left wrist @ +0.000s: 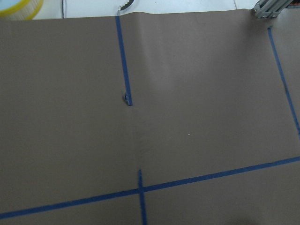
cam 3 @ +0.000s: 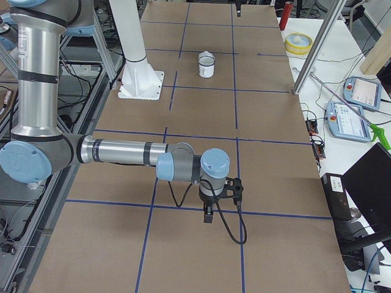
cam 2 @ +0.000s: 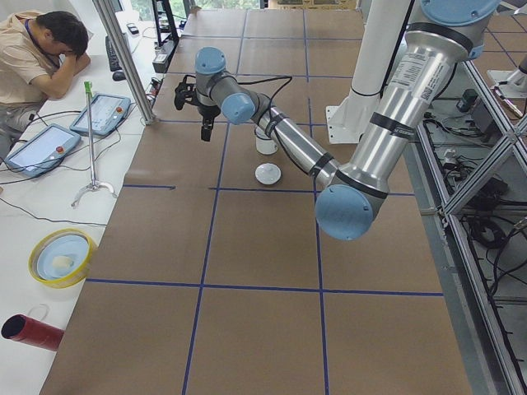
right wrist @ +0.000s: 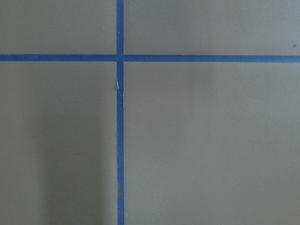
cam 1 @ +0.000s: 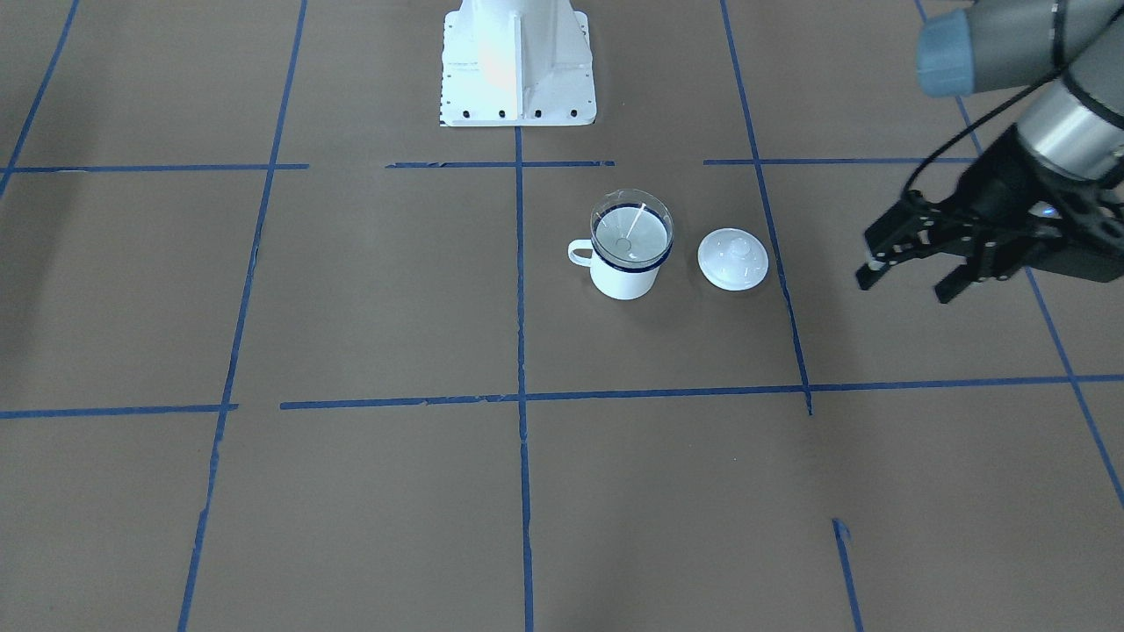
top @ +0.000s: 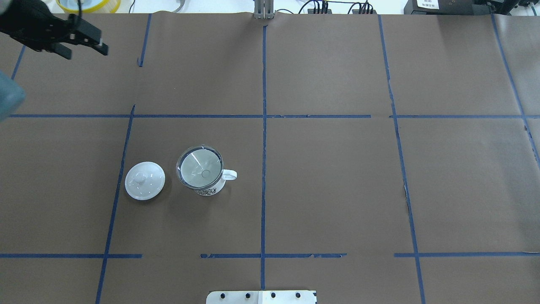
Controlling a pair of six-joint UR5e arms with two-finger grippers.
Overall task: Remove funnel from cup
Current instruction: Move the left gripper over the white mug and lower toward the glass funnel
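Observation:
The white mug-style cup (cam 1: pixel 623 279) with a dark blue rim stands upright on the brown table, also in the overhead view (top: pixel 211 188). The clear funnel (cam 1: pixel 631 230) sits in its mouth, rim standing above the cup's rim (top: pixel 199 166). My left gripper (cam 1: pixel 904 288) is open and empty, held above the table well off to the side of the cup, beyond the lid; it also shows in the overhead view (top: pixel 86 52). My right gripper (cam 3: pixel 209 215) hangs over bare table far from the cup (cam 3: pixel 207 65); it is open.
A white domed lid (cam 1: pixel 732 258) with a knob lies on the table beside the cup, between it and the left gripper. The robot's white base (cam 1: pixel 518 70) stands behind the cup. A yellow bowl (cam 2: pixel 62 257), a red cylinder (cam 2: pixel 29 332) and an operator (cam 2: pixel 41 49) are off the table.

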